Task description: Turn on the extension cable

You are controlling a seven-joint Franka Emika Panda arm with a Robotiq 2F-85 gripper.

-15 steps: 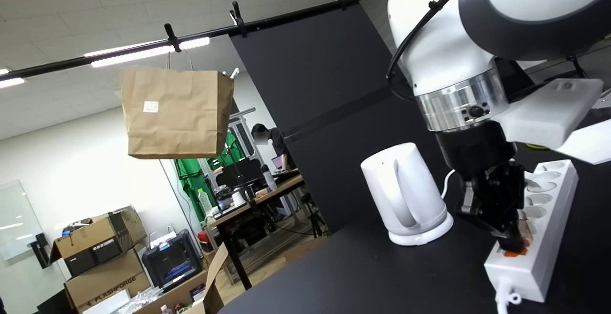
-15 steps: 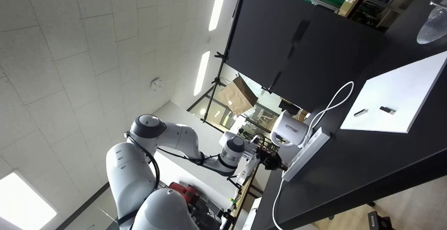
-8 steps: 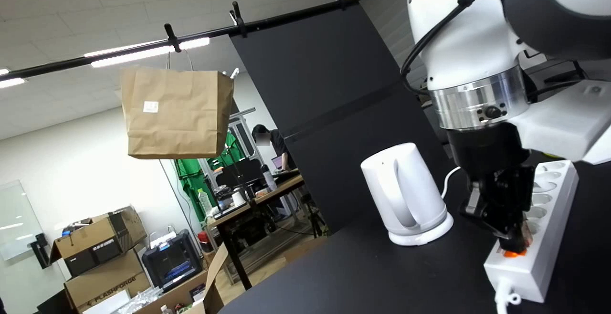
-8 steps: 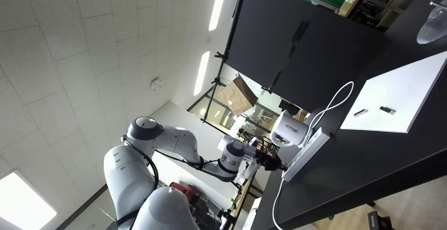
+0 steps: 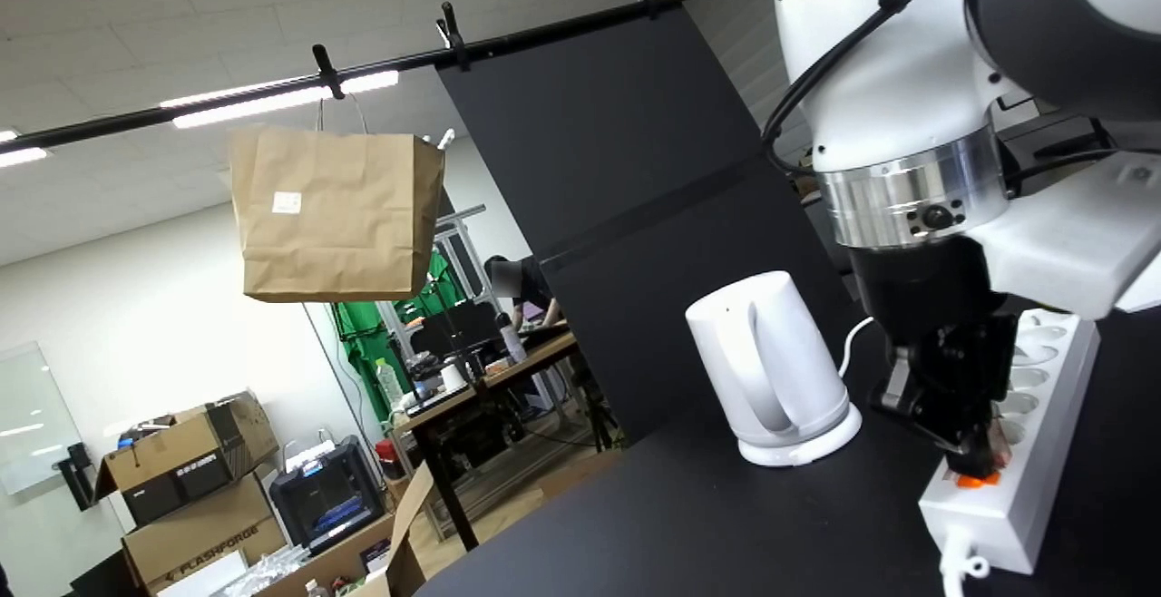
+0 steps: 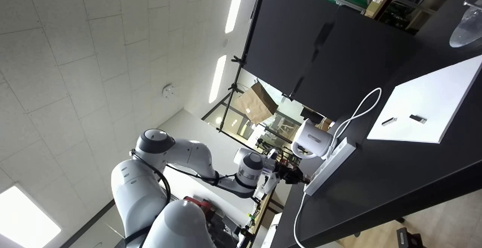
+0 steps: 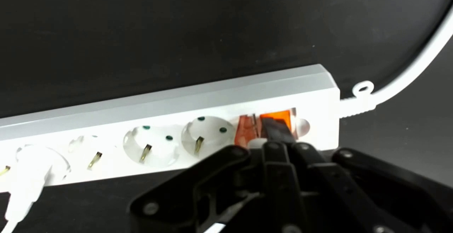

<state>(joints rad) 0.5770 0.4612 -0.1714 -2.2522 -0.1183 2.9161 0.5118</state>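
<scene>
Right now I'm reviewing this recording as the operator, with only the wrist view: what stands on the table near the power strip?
Observer: A white kettle stands upright on the table beside the power strip.
Operator: I can't judge height from here. Are we down?
Observer: It looks so: in an exterior view, no gap shows between the gripper and the orange switch.
Operator: Anything else near the far end, away from the switch?
Observer: Yes, a white board lies on the table near that end.
</scene>
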